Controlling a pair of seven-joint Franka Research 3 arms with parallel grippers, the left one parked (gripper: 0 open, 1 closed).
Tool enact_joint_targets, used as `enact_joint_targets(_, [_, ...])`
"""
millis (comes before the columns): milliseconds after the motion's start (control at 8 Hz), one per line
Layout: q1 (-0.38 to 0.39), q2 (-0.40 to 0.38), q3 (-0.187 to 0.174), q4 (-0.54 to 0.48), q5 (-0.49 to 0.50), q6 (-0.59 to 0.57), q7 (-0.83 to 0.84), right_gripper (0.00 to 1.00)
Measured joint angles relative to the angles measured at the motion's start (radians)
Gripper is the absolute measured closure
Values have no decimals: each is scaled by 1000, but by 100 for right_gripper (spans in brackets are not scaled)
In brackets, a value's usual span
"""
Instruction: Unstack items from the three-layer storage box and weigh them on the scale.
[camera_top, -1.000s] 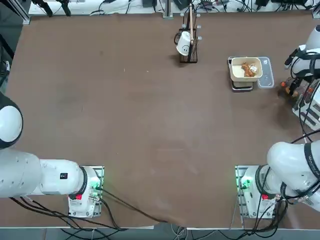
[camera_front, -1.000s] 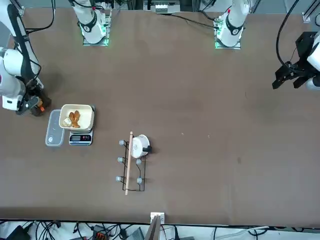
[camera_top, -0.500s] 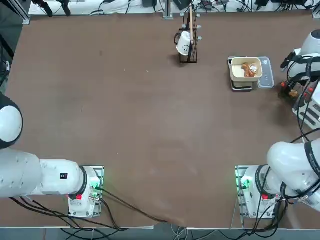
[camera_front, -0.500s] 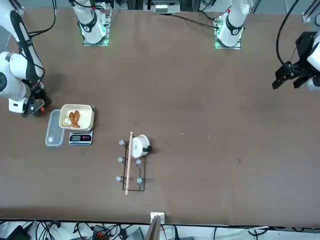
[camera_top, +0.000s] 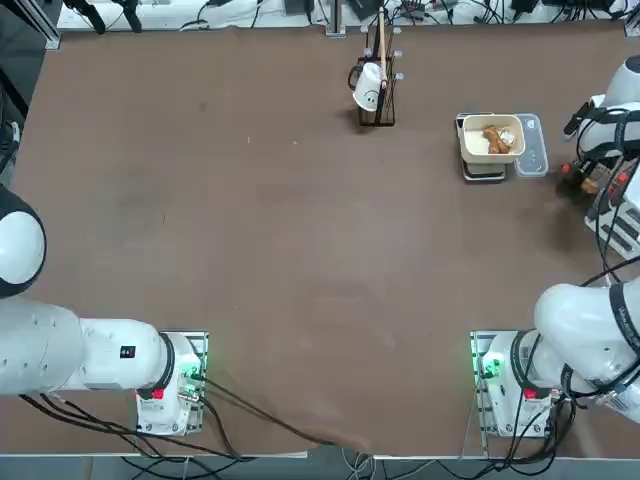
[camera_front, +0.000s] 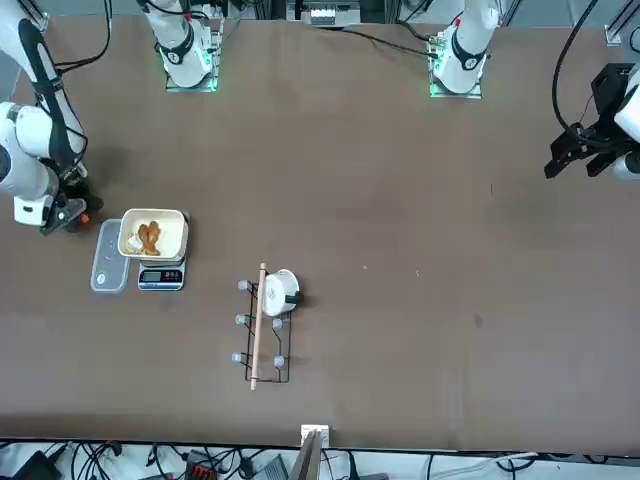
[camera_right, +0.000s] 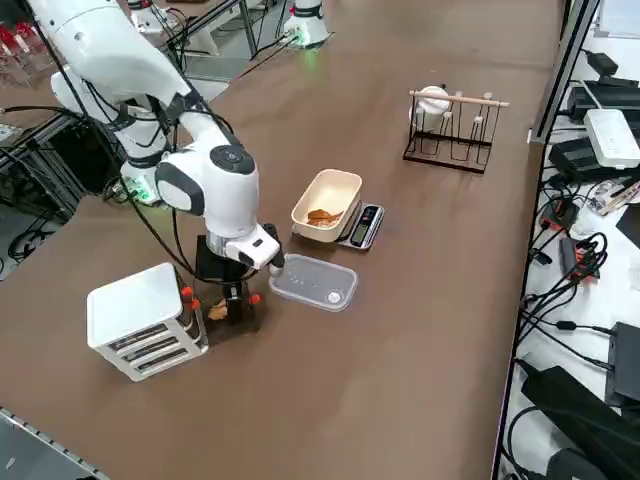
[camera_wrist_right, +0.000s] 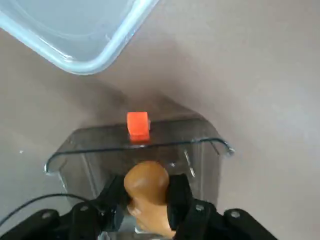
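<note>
The three-layer storage box (camera_right: 140, 315) (camera_top: 622, 215) stands white and slatted at the table's right edge. One clear drawer (camera_wrist_right: 135, 147) with an orange knob (camera_wrist_right: 137, 125) is pulled out of it. My right gripper (camera_wrist_right: 147, 197) (camera_right: 232, 305) (camera_top: 585, 183) reaches down into this drawer. Its fingers (camera_wrist_right: 177, 195) press both sides of a brown bread-like item (camera_wrist_right: 146, 187). The scale (camera_top: 484, 172) (camera_right: 362, 225) carries a cream bowl (camera_top: 470, 148) (camera_right: 340, 185) holding brown items (camera_top: 496, 136) (camera_right: 322, 215).
A clear plastic lid (camera_right: 312, 282) (camera_wrist_right: 75, 30) (camera_top: 533, 145) lies flat between the scale and the drawer. A dark wire rack (camera_right: 450, 125) with a white cup (camera_top: 375, 85) stands at the far middle of the table.
The right arm's wrist has stayed over the pulled-out drawer beside the storage box. The bowl, scale and lid have not moved.
</note>
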Motion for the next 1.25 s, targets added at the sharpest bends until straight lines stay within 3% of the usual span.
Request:
enact_joint_targets(250, [3, -67, 34, 11, 52, -57, -2, 56])
enact_joint_targets(750, [21, -161, 183, 68, 481, -346, 21, 56])
enact_joint_targets(1000, [41, -163, 218, 146, 614, -445, 164, 56])
enact_joint_targets(1250, [115, -145, 229, 161, 680, -408, 409, 56])
